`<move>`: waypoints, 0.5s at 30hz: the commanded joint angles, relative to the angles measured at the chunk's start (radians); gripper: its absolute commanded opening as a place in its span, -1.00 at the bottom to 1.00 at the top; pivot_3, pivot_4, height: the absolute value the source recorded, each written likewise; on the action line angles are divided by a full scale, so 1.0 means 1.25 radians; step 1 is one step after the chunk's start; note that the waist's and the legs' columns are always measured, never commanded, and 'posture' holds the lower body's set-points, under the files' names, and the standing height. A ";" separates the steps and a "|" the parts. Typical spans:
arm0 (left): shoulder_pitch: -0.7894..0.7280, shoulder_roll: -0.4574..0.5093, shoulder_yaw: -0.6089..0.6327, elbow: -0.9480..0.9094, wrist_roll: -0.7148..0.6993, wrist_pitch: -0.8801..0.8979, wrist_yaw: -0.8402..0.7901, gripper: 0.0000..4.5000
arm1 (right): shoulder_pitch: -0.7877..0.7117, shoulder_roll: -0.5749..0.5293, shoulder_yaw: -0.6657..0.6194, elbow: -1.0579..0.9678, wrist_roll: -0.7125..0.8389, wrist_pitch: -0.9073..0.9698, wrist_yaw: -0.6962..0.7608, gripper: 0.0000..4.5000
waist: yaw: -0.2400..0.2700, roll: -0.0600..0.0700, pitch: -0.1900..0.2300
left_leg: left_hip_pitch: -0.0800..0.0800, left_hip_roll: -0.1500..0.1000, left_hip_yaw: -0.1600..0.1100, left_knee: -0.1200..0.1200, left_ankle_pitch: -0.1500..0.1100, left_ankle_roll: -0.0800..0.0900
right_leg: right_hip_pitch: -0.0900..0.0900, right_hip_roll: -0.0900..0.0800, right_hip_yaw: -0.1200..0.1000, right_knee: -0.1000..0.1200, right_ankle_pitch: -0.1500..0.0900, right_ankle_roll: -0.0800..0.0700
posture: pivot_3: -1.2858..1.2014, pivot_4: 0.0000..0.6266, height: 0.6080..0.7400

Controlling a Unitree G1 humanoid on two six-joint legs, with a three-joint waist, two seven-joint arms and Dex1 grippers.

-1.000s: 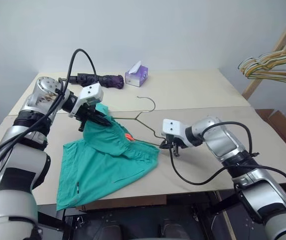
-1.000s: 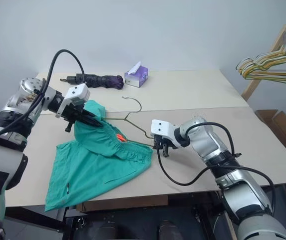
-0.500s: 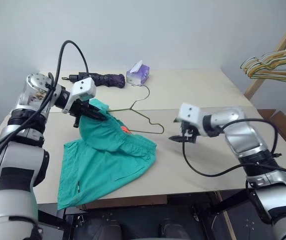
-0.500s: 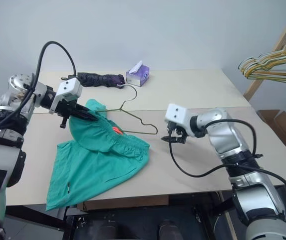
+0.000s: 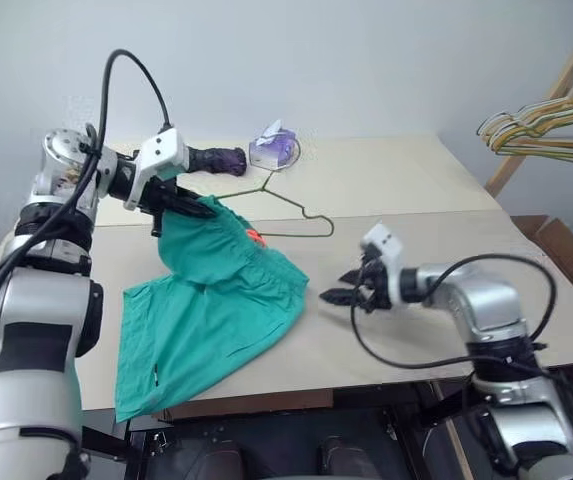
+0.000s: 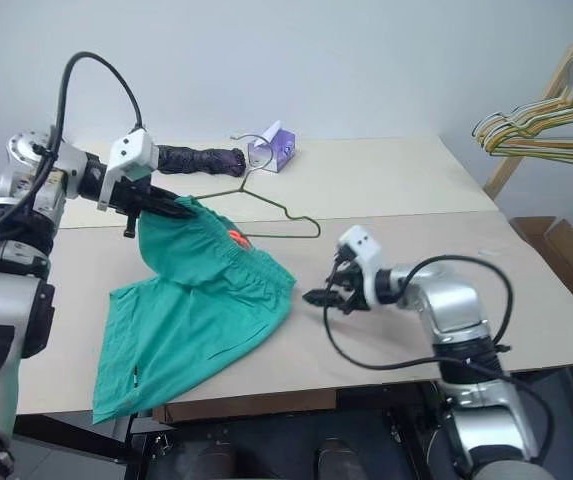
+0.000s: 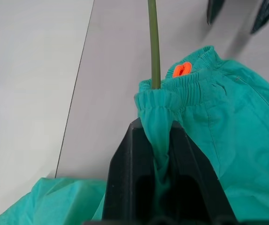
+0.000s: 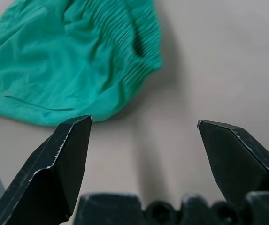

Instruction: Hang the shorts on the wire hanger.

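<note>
1. The left gripper (image 5: 191, 205) is clamped on a bunched fold of the waistband of the shorts (image 5: 216, 300), and it now holds that corner higher above the table (image 5: 406, 190) than a second ago, closer to the far left corner.
2. The shorts hang from that pinch. The raised waistband with the orange tag (image 5: 256, 237) slopes down, and the legs lie spread flat toward the near left edge of the table.
3. The wire hanger (image 5: 301, 215) has come up with the cloth. One end is tucked into the waistband beside the left gripper, as the left wrist view shows, with the wire (image 7: 153, 42) rising out of the gathered waistband.
4. The rest of the hanger reaches out over the middle of the table, and its hook points toward the tissue box (image 5: 272, 148) at the far edge. Whether the free end touches the table is hard to tell.
5. The right gripper (image 5: 341, 297) has let go of the hanger's lower bend, which it pinched a second ago. Its fingers (image 8: 64, 164) now stand wide apart and empty, low over the table near the front edge, just beside the free end of the waistband.
6. The dark umbrella (image 5: 216, 158) lies along the far edge, behind the left gripper.
</note>
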 commanded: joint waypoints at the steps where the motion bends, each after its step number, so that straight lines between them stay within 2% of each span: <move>1: -0.030 0.004 0.029 -0.019 0.002 -0.012 -0.005 -0.97 | 0.015 0.076 -0.044 -0.021 0.043 0.028 -0.077 0.87 | 0.000 0.000 0.000 | 0.000 0.000 0.000 0.000 0.000 0.000 | 0.000 0.000 0.000 0.000 0.000 0.000 | 0.05 -1.00 1.00; 6: -0.025 0.002 0.043 -0.030 0.008 -0.010 -0.018 -0.97 | 0.018 0.156 -0.094 0.006 0.098 0.043 -0.127 0.87 | 0.001 0.000 0.000 | 0.000 0.000 0.000 0.000 0.000 0.000 | 0.000 0.000 0.000 0.000 0.000 0.000 | 0.06 -1.00 1.00; 8: -0.024 0.000 0.048 -0.031 0.009 -0.009 -0.017 -0.97 | 0.022 0.168 -0.079 0.014 0.098 0.025 -0.144 0.87 | 0.001 0.000 0.000 | 0.000 0.000 -0.001 0.000 0.000 0.000 | 0.000 0.000 0.000 0.000 0.000 0.000 | 0.06 -1.00 1.00; 12: -0.023 0.000 0.053 -0.032 0.011 -0.008 -0.013 -0.97 | 0.025 0.187 -0.077 0.035 0.083 -0.008 -0.197 0.50 | 0.001 0.000 0.000 | 0.000 0.000 -0.001 0.000 0.000 0.000 | 0.000 0.000 -0.001 0.000 0.000 0.000 | 0.06 -1.00 1.00; 15: -0.019 0.003 0.062 -0.036 0.008 -0.005 -0.015 -0.97 | 0.019 0.190 -0.092 0.058 0.088 -0.006 -0.226 0.01 | 0.001 0.000 0.000 | 0.000 0.000 -0.001 0.000 0.000 0.000 | 0.000 0.000 -0.001 0.000 0.000 0.000 | 0.06 -1.00 1.00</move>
